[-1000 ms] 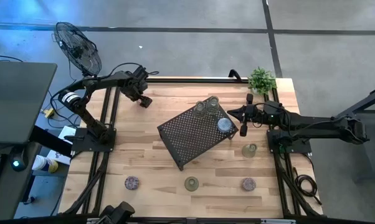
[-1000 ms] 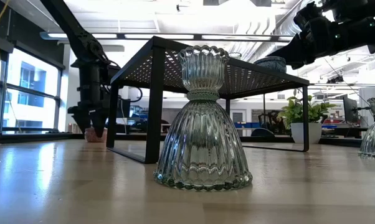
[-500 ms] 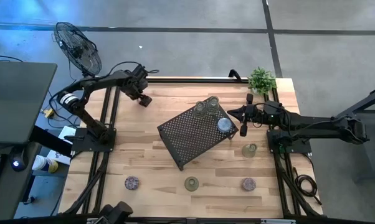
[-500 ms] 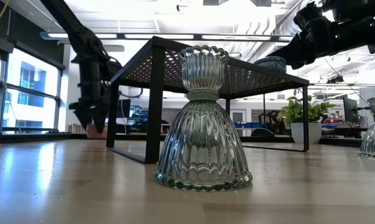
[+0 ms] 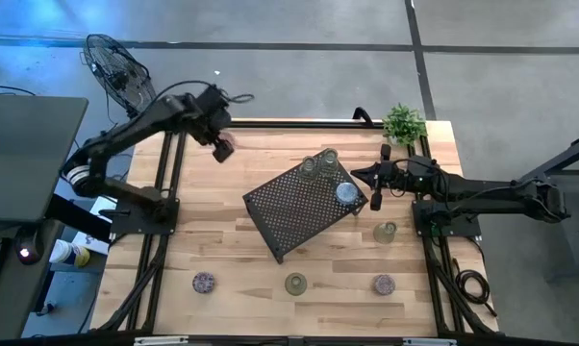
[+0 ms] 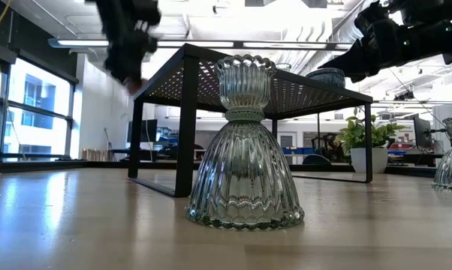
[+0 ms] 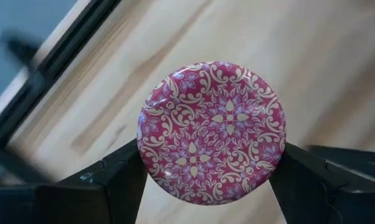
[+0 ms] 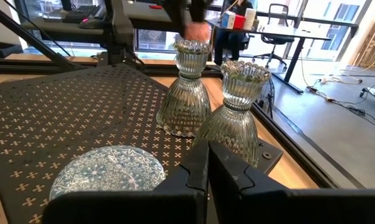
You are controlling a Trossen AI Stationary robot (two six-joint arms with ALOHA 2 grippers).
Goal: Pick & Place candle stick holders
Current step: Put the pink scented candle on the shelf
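Left tool gripping pink-topped holder, patterned top facing camera

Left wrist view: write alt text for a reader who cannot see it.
The left claw grips a round candle holder whose pink top bears a white floral pattern, one dark finger on each side. Below it lies the blurred wooden table and its dark edge rail.

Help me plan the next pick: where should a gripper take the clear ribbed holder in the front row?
Probably by the narrow neck of the clear holder, coming straight down from above. It stands upright on its wide bell base, and the flared cup above the neck should stop it slipping.
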